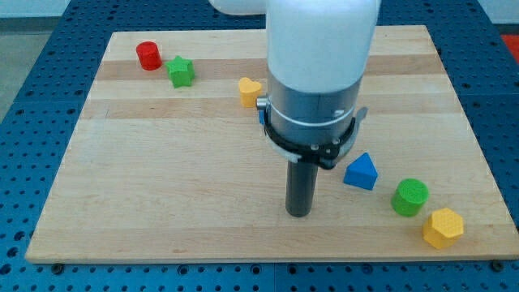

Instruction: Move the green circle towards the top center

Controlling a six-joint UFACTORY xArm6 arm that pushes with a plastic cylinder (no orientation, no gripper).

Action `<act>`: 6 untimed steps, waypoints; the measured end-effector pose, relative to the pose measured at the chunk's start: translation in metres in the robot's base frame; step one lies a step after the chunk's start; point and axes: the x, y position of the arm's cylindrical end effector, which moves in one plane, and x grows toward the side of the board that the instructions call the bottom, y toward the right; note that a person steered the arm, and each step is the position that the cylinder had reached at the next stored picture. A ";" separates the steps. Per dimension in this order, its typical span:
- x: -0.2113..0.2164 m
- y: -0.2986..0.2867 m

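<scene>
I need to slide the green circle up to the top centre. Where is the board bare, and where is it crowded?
Bare: the whole stretch left of my tip, below the red cylinder and green star; also the top right corner. Crowded: the lower right, where the blue triangle, green circle and yellow hexagon line up.

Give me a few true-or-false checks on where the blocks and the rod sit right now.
1. The green circle lies near the view's bottom right. True.
2. My tip touches the green circle. False: it stands apart, to the view's left of the blue triangle.
3. The green circle sits between the blue triangle and the yellow hexagon. True.
4. The red cylinder lies at the view's bottom. False: it is at the top left, beside the green star.
</scene>
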 end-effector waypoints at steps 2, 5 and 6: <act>0.046 0.076; 0.008 0.146; -0.016 0.142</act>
